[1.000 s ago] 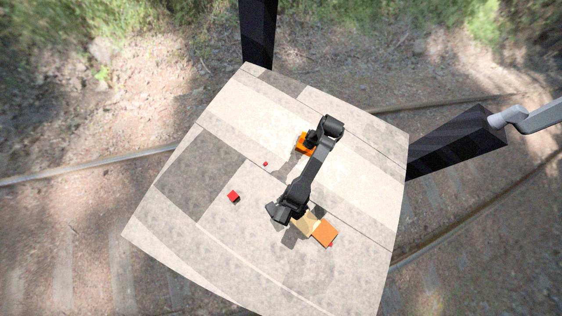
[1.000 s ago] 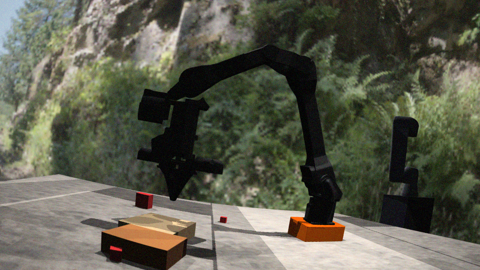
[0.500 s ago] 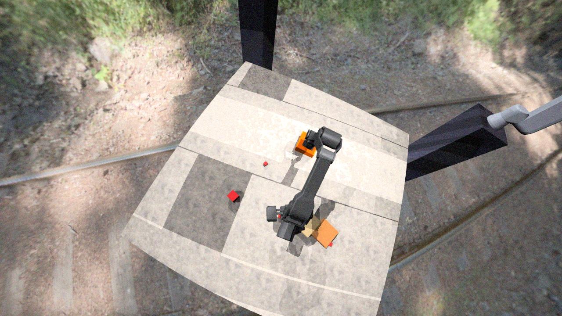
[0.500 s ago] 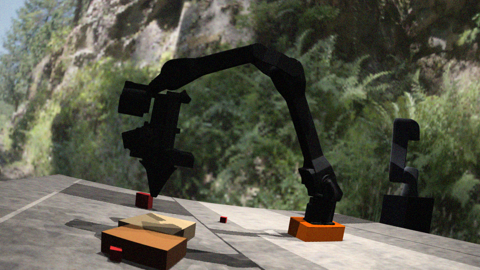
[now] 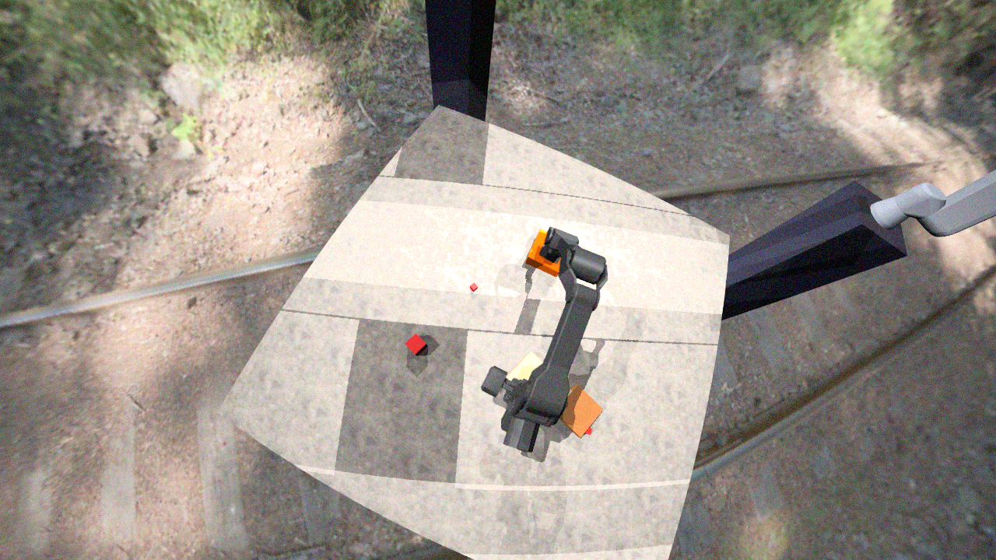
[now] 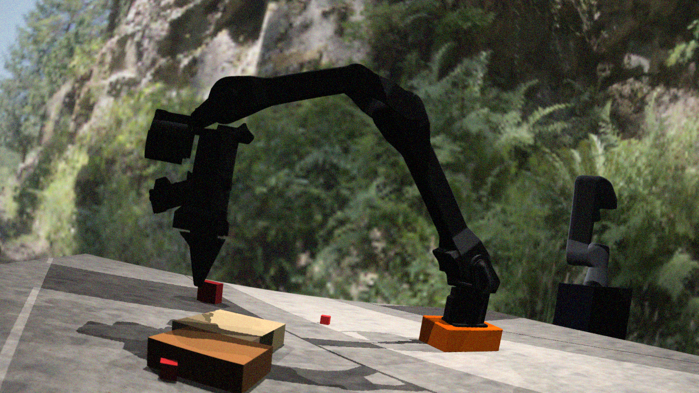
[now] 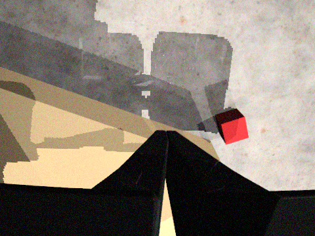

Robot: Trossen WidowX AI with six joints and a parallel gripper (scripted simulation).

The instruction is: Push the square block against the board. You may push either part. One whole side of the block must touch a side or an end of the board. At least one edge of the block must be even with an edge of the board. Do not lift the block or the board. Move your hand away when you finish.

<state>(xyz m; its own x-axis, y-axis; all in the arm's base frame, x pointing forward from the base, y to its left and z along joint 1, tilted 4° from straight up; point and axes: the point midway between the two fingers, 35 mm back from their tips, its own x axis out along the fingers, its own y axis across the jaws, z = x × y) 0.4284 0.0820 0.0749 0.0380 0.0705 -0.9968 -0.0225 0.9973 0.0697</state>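
The square block, orange-brown (image 5: 582, 411) (image 6: 209, 346), lies flat on the table beside the cream board (image 5: 524, 367) (image 6: 244, 321) (image 7: 72, 164). The board is longer and lies on the side toward the larger red cube. The arm hides where the two meet in the top view, and the block covers the near side of the board in the exterior view, so contact and even edges cannot be told. My gripper (image 6: 199, 284) (image 7: 165, 140) is shut and empty, its tips over the board's edge in the wrist view and above its top in the exterior view.
A small red cube (image 5: 588, 431) (image 6: 168, 369) sits against or close to the block's outer side. A larger red cube (image 5: 415, 344) (image 6: 209, 292) and a tiny one (image 5: 473, 286) (image 6: 325, 319) stand apart. The arm's orange base (image 6: 471, 340) is at the back. Shadows cross the table.
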